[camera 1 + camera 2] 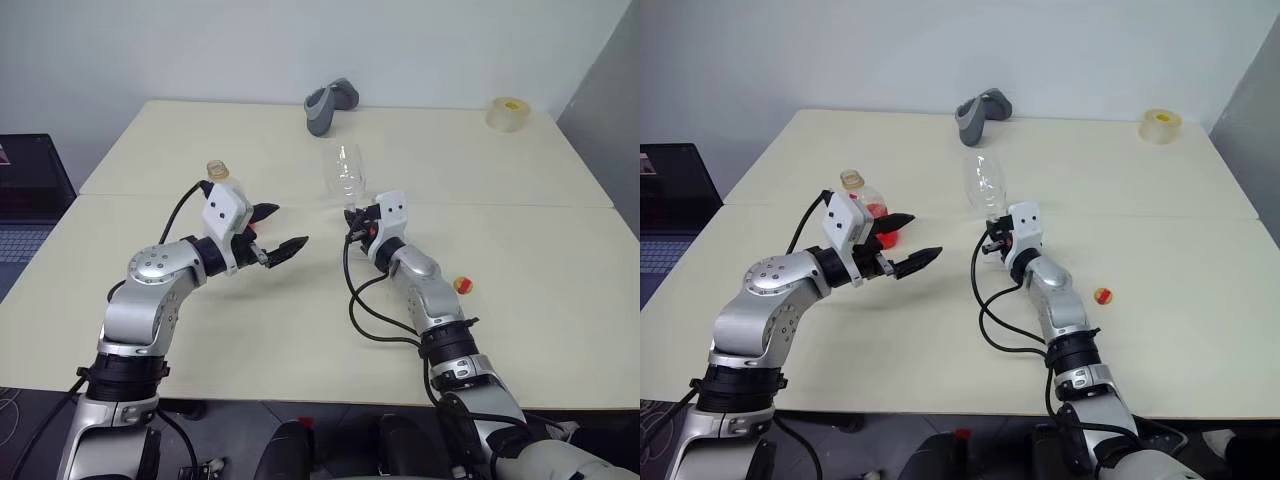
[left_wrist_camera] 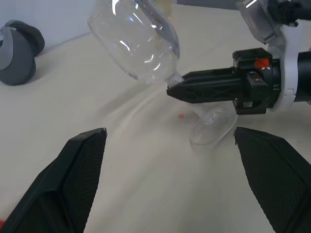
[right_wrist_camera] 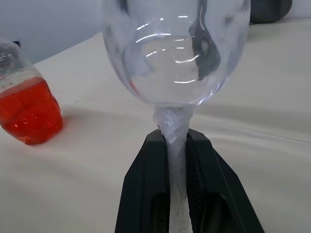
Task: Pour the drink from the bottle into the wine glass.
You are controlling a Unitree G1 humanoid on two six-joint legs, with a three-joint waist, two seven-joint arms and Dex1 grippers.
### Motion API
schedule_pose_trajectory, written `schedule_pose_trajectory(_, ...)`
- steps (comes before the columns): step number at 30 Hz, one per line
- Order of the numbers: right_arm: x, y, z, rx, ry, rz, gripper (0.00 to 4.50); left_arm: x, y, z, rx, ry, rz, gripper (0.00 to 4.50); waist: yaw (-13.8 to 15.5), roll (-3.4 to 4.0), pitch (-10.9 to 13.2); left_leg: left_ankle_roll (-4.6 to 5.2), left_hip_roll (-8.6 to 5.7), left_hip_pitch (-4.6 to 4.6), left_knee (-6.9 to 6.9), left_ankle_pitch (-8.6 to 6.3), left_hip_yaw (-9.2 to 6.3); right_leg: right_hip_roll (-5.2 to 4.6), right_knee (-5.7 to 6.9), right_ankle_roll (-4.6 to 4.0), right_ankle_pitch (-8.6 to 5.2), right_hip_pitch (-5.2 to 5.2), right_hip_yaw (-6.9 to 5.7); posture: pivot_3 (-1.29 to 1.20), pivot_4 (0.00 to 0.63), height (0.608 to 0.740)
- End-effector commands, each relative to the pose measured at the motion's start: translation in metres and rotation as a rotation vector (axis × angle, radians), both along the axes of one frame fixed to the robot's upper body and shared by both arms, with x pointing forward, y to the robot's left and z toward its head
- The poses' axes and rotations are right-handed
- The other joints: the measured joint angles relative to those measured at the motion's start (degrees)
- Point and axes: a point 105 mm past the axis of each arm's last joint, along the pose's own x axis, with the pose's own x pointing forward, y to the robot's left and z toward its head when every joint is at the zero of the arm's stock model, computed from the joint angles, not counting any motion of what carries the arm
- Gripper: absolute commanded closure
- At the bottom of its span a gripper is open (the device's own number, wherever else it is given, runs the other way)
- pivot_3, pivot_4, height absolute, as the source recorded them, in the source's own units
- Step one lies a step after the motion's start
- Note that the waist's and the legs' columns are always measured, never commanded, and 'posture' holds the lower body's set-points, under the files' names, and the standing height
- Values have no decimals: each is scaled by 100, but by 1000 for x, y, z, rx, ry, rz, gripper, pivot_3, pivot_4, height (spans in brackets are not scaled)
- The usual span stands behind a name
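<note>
**Right wrist view: glass gripped by the stem, nothing poured yet**

Right wrist view has the two black fingers [image 3: 201, 189] clamped on the stem of the wine glass [image 3: 175, 53], just under its empty bowl. From the head views, the right gripper [image 1: 998, 240] holds the glass near the table's middle, the bowl tipped toward 11 o'clock. The left gripper [image 1: 272, 232] hangs with its fingers [image 2: 73, 179] spread wide and holding nothing, pointing at the glass from its 9 o'clock side.

The bottle [image 1: 862, 205] stands on the table [image 1: 520, 300] behind the left gripper, at about 9 o'clock from the glass. Its neck is open, and the drink [image 3: 29, 114] fills only its lower part. A small red-and-yellow cap [image 1: 1102, 296] lies at 4 o'clock from the glass.

Judged from this, uncapping looks done and the glass is secured; grasping the bottle and pouring remain. No label text or brand is readable.
</note>
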Motion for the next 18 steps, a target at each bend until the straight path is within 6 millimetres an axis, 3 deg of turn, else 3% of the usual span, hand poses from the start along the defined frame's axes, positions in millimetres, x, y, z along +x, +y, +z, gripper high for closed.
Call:
schedule_pose_trajectory(1,-7,-6,4,26,-41,24,4350,-4,-3,11,-4,-30,-29,0,-3,0,0,0,1,1,-1,0,1,0,0,0,0,0,1,0,150,740)
schedule_pose_trajectory(9,-31,-6,-13,-12,-38,79,4350,-9,-6,4,6,3,-70,0,1,-1,-1,2,2,5,0,-1,-2,2,2,0,-1,4,0,0,150,740)
schedule_pose_trajectory(18,-51,-13,-19,-47,-51,141,4350,-18,-10,-3,28,42,-139,0,6,-2,-2,2,2,5,0,-1,-5,4,0,0,-1,7,-2,0,150,740)
